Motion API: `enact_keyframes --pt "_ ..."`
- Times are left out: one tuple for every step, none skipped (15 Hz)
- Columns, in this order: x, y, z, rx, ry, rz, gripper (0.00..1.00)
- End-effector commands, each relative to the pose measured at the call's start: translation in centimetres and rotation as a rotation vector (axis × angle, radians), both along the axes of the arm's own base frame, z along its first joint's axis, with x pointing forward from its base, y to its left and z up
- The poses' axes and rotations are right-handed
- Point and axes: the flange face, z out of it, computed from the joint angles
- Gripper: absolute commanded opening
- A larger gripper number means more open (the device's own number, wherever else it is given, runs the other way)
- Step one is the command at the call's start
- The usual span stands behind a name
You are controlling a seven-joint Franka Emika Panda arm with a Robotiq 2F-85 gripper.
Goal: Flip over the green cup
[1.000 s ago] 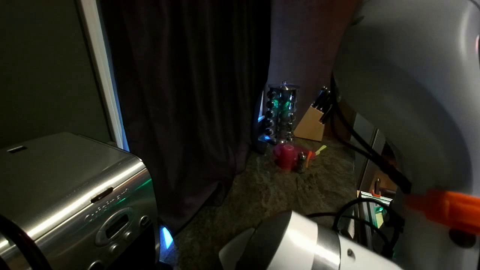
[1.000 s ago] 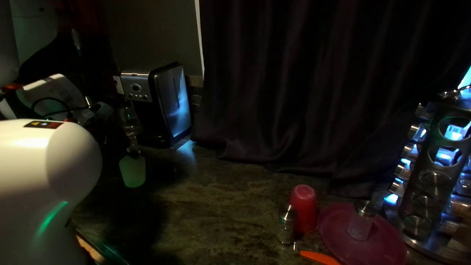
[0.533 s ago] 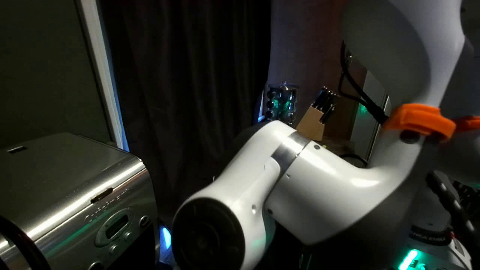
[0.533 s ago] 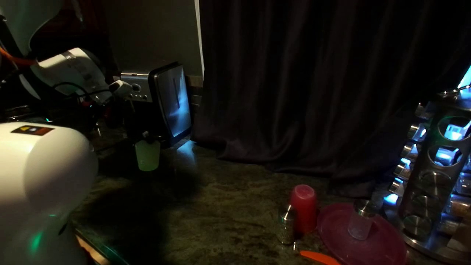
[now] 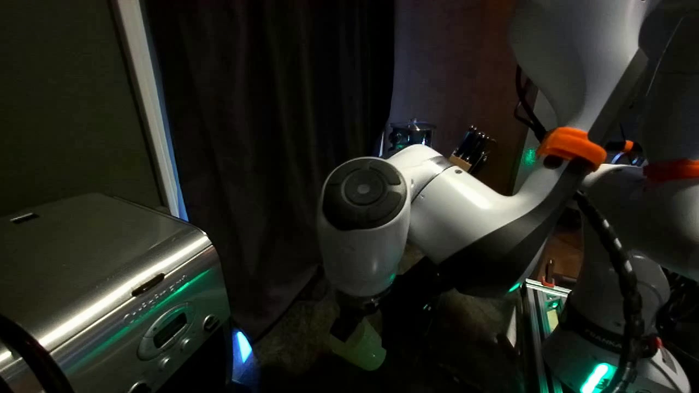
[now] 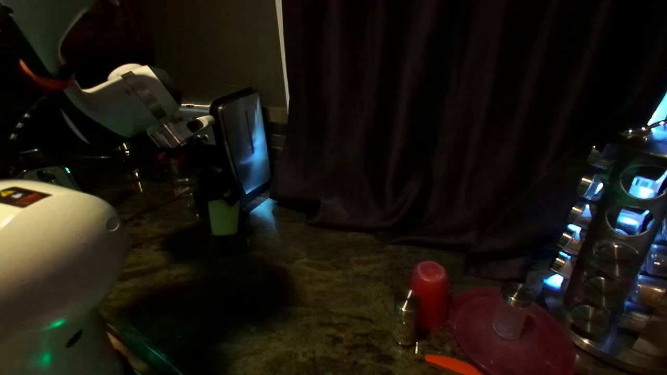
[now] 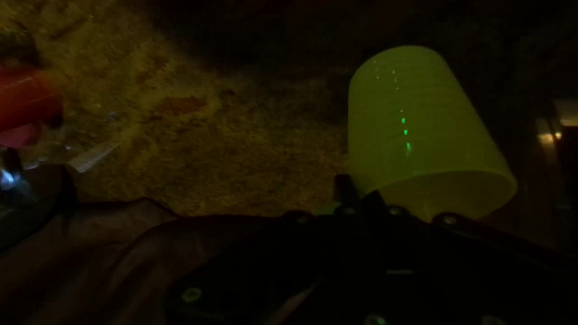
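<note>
The green cup (image 7: pixel 406 113) is a pale yellow-green plain cup. It also shows in both exterior views (image 5: pixel 360 346) (image 6: pixel 224 217). My gripper (image 7: pixel 359 195) is shut on the cup's wall at the rim, one finger outside and one at the inner side of the opening. The open end faces the gripper and the narrower closed end points away. In an exterior view the cup hangs below the dark gripper (image 6: pixel 216 190), closed end down; in an exterior view it looks tilted. It seems held above the counter, but the gap is hard to judge in the dark.
A coffee maker (image 6: pixel 242 146) stands close behind the cup. On the counter (image 6: pixel 333 291) are an upside-down red cup (image 6: pixel 430 297), a glass shaker (image 6: pixel 405 323), a pink plate (image 6: pixel 555 349) with a jar (image 6: pixel 510 317), an orange knife (image 6: pixel 452 363) and a spice rack (image 6: pixel 594 281). A dark curtain (image 6: pixel 417 130) hangs behind.
The arm has swung toward the coffee maker. The held cup has moved right and slightly up in an exterior view, and has come into sight in an exterior view.
</note>
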Motion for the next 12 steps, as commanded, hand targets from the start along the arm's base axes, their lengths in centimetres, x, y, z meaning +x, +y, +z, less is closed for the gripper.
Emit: enact_keyframes --pt "-3.1 -0.9 2.4 0.104 -0.098 0.134 0.01" --pt "-3.9 -0.6 3.1 0.114 -0.123 0.182 0.01" --pt "-4.6 -0.4 3.5 0.129 -0.142 0.231 0.01" --pt "-5.1 -0.2 3.9 0.119 -0.169 0.277 0.01" --pt "-5.4 0.2 3.5 0.094 -0.161 0.294 0.01" --pt "-3.9 0.6 3.5 0.117 -0.139 0.234 0.01" --pt "-4.3 0.8 3.7 0.114 -0.146 0.243 0.05" --pt "-4.3 0.8 3.8 0.115 -0.148 0.244 0.05" --pt "-4.2 0.8 3.7 0.115 -0.147 0.24 0.05" --pt "-4.0 0.7 3.7 0.115 -0.146 0.236 0.05" --pt "-3.9 1.0 2.9 0.128 -0.129 0.245 0.01" --pt "-3.9 1.2 2.6 0.161 -0.131 0.262 0.01"
